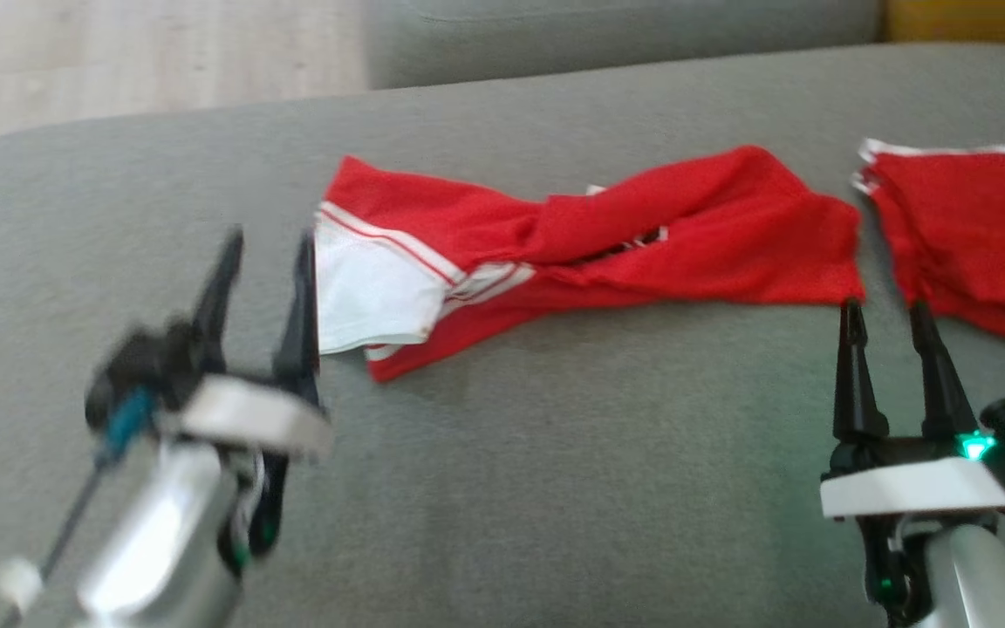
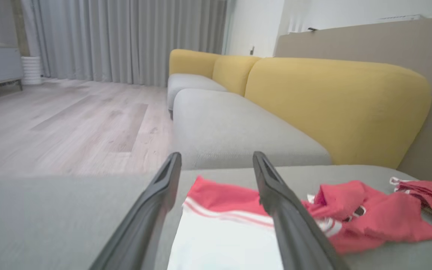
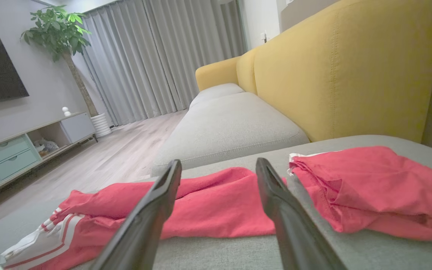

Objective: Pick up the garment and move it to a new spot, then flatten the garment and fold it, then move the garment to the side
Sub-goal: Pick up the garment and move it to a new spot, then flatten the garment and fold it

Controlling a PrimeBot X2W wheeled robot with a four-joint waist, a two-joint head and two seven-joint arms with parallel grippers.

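The red garment (image 1: pixel 607 240) with a white striped end lies stretched left to right across the grey cushion (image 1: pixel 555 453), rumpled and twisted in the middle. It appears again in the left wrist view (image 2: pixel 351 213) and the right wrist view (image 3: pixel 208 206). My left gripper (image 1: pixel 267 240) stands open at the garment's white left end, its right finger against the cloth edge, holding nothing. At the garment's lower right corner my right gripper (image 1: pixel 886 310) is open, fingertips just short of the cloth.
A second red cloth (image 1: pixel 965 235) with white trim lies bunched at the cushion's right. Behind are a yellow sofa back (image 3: pixel 351 67) and another grey seat (image 3: pixel 231 127). Wooden floor (image 2: pixel 69 123) lies beyond the cushion's left edge.
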